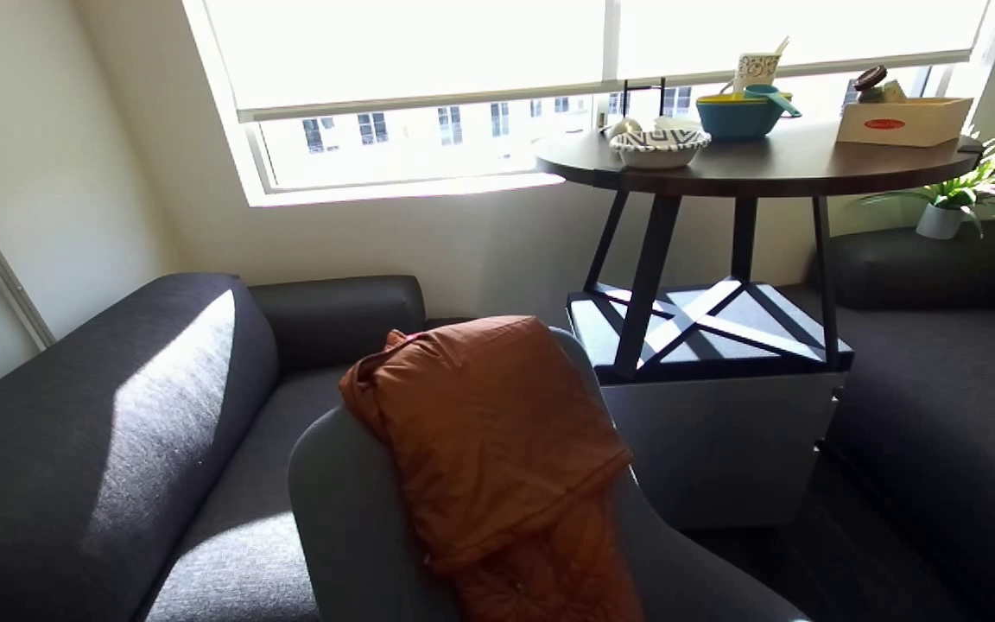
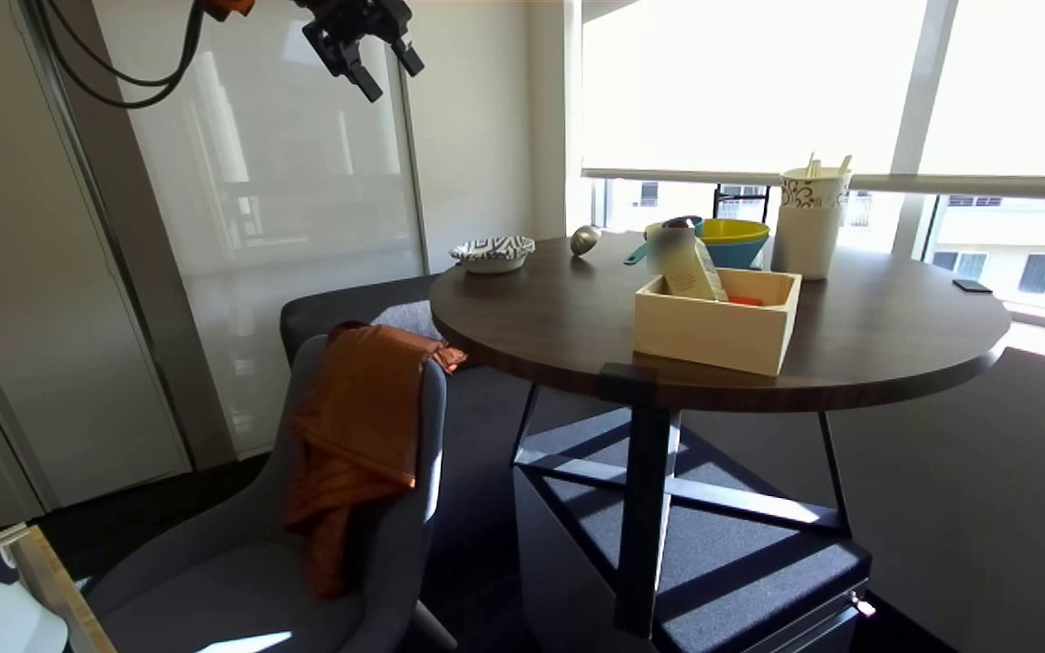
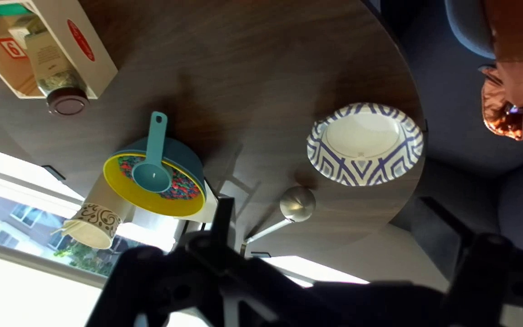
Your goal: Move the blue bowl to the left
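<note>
The blue bowl is teal-blue outside and yellow inside. It stands on the round dark table top in both exterior views (image 1: 729, 121) (image 2: 740, 252) and at the left of the wrist view (image 3: 184, 152). It holds small red and blue bits, and a teal scoop (image 3: 156, 136) rests in it with its handle over the rim. In an exterior view the box's contents partly hide the bowl. My gripper (image 2: 391, 77) is high in the air, above and apart from the table. In the wrist view (image 3: 327, 204) its fingers are wide apart with nothing held between them.
A patterned white dish (image 3: 365, 145) and a silver ball with a handle (image 3: 298, 203) are on the round table (image 2: 541, 317). A tall patterned cup (image 2: 808, 231) stands close to the bowl. A light wooden box (image 2: 713, 331) holds a jar. A chair with an orange jacket (image 2: 359, 408) stands beside the table.
</note>
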